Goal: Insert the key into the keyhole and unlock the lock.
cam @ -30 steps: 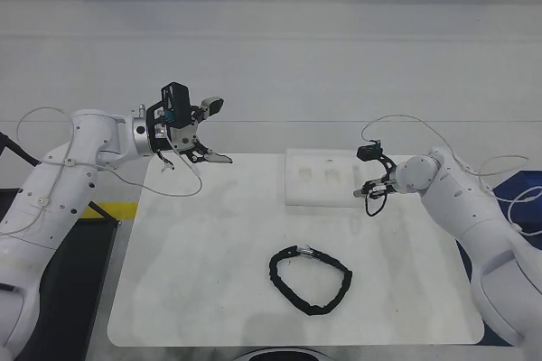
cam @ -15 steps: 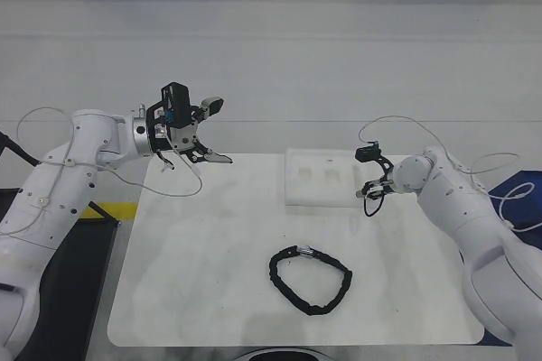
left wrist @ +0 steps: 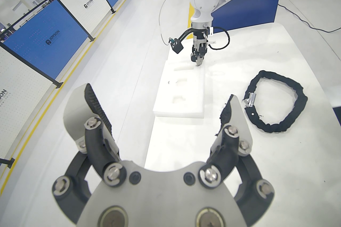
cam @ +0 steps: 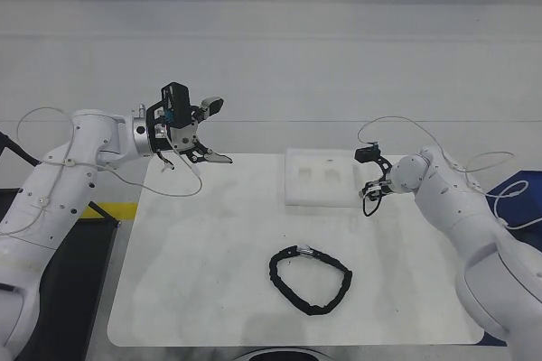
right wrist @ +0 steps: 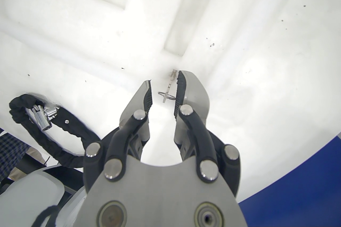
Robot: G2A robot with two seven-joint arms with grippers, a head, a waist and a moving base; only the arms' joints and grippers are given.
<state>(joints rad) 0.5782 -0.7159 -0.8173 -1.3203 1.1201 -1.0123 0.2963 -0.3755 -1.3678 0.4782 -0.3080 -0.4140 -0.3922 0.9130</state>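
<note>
The white counter (cam: 208,271) carried a white foam block (cam: 321,185) at its far side. Nearer the front lay the black chain lock (cam: 311,280), coiled in a loop, its silver lock body (cam: 303,254) at the far end. The left gripper (cam: 221,132) hung spread wide above the counter's far left corner. The right gripper (right wrist: 163,77) was closing at the block's right edge, the small key (right wrist: 167,91) between its fingers, unclamped.

Small thin metal key with wire ring (right wrist: 167,95): contact with finger pad undeterminable. Black fabric-sleeved chain loop (right wrist: 76,128): far portion hidden behind right gripper (right wrist: 164,79). Silver lock cylinder (right wrist: 42,119): keyhole not discernible.
</note>
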